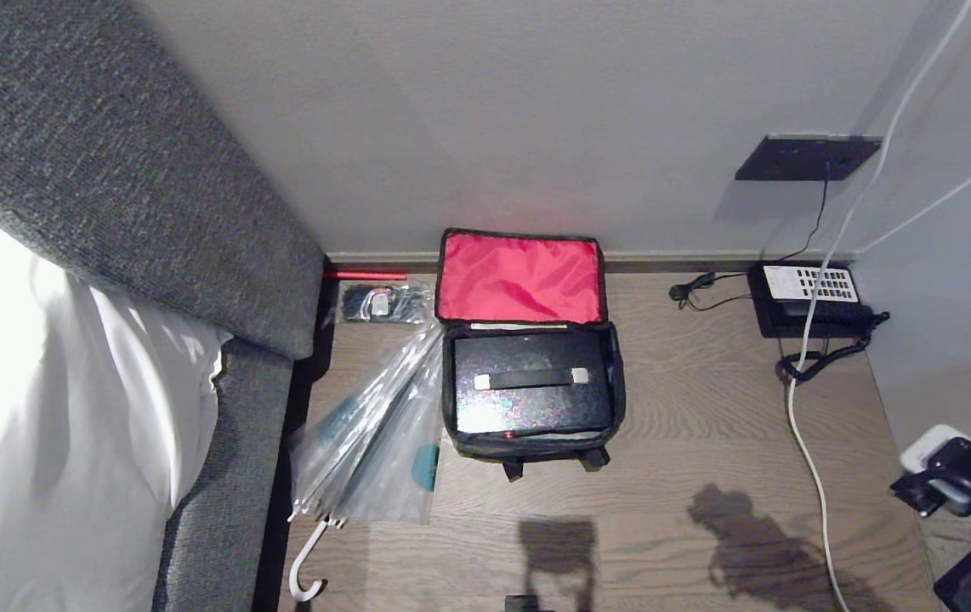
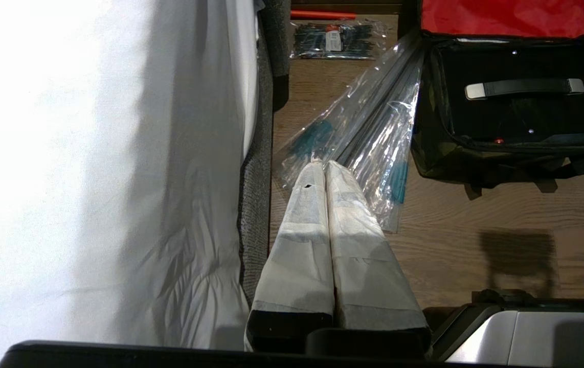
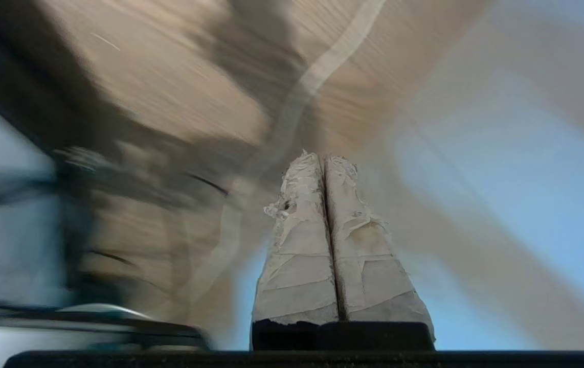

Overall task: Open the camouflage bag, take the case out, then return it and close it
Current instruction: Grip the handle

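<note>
Camouflage bag [image 1: 533,425] sits open on the wooden floor [image 1: 706,408], close to the wall. Its lid [image 1: 521,277] is flipped back against the wall and shows a red lining. One black case [image 1: 531,381] lies flat inside the bag, with one black handle [image 1: 530,378] that has silver ends.

One umbrella [image 1: 375,433] in clear plastic lies just beside the bag. One small clear packet [image 1: 383,303] of dark things lies near the lid. One phone [image 1: 810,297] with white buttons sits by the wall. No writing can be read.

The left gripper [image 2: 326,168] hangs above the floor near the umbrella, its two taped fingers pressed together and holding nothing. The right gripper [image 3: 323,159] is also squeezed closed and empty, over the floor off to the bag's right.
</note>
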